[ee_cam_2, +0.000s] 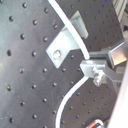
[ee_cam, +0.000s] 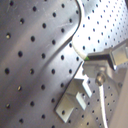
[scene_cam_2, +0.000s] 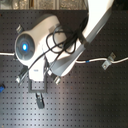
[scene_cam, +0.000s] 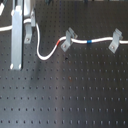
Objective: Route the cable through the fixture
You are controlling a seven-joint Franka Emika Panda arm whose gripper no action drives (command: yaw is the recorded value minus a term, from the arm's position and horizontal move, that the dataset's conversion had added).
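Step in hand, judged: bringing the cable (scene_cam: 42, 54) to the fixture (scene_cam: 17, 40), standing at the first exterior view's left; cannot tell whether already seated. Gripper (scene_cam: 32, 25) just right of fixture, clenched on cable in both wrist views. Further right, slack through two slanted clips (scene_cam: 67, 39). Next move calls for guiding cable under bent top without tugging slack.

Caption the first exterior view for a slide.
White cable loops across the perforated black table, passing two slanted grey clips, while the gripper holds it beside the upright fixture.
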